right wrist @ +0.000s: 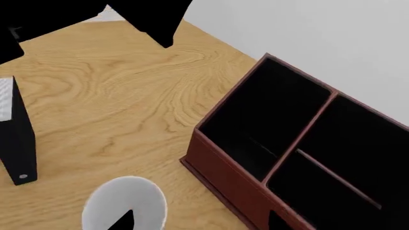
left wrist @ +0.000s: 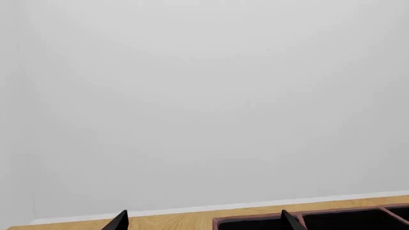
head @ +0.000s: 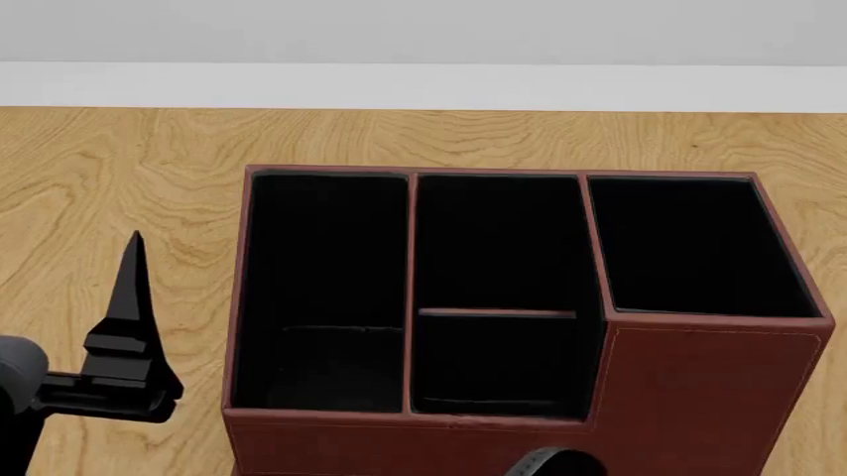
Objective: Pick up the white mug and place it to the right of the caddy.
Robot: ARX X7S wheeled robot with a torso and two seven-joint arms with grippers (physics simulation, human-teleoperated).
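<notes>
Right gripper [right wrist: 201, 220] hangs spread wide, empty, above the white mug [right wrist: 125, 203] beside the caddy [right wrist: 300, 143].

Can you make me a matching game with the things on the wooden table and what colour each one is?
Things:
1. caddy
2. white mug
3. book-like box
4. table

Colours:
A. black
B. light wood
C. reddish-brown
D. white

Pairs: 1-C, 2-D, 3-A, 4-B
</notes>
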